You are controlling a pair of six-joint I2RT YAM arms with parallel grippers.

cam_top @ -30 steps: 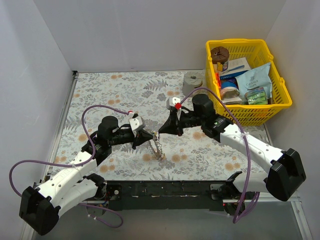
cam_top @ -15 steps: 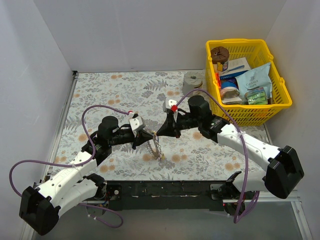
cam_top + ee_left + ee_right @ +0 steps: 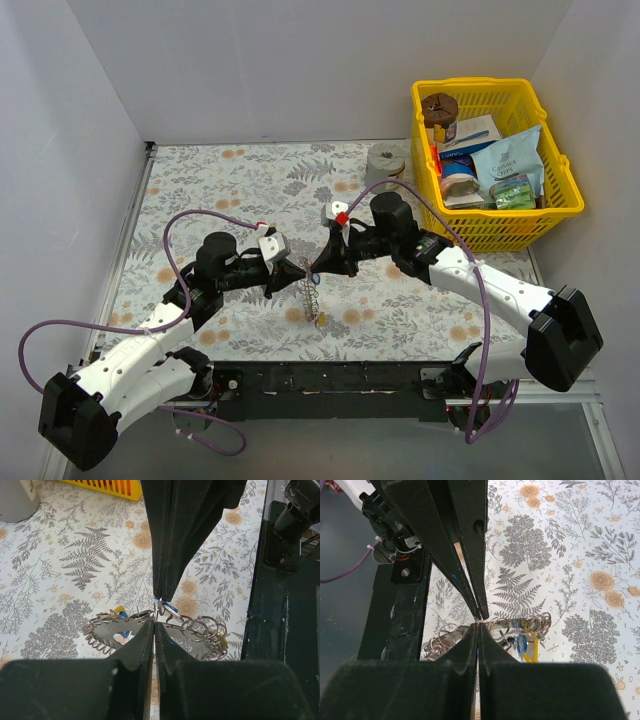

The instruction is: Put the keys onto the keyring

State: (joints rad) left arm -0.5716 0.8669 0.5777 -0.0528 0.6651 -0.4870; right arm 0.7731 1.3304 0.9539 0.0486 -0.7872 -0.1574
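The floral surface [image 3: 220, 190] carries a yellow basket [image 3: 500, 228] of packets at its far right corner and a grey roll [image 3: 385, 163] just beside it, both well apart from the work.

The two arms reach in toward each other over the middle of the surface, so that the left hand [image 3: 292, 273] and the right hand [image 3: 325, 265] meet tip to tip above it. That facing pose looks chosen to let one hand steady the ring while the other works at it.

The left hand is pinched nearly closed on the upper edge of the keyring [image 3: 311, 293], which hangs edge-on below the tips, clear enough of the surface to swing. The right hand is pressed closed. A fleck of blue shows at its tips in the left wrist view, but what it pinches cannot be told.

Small split rings cluster along the keyring. The blue key [image 3: 521, 643] and yellow key [image 3: 533, 652] dangle among them. No red key is visible.
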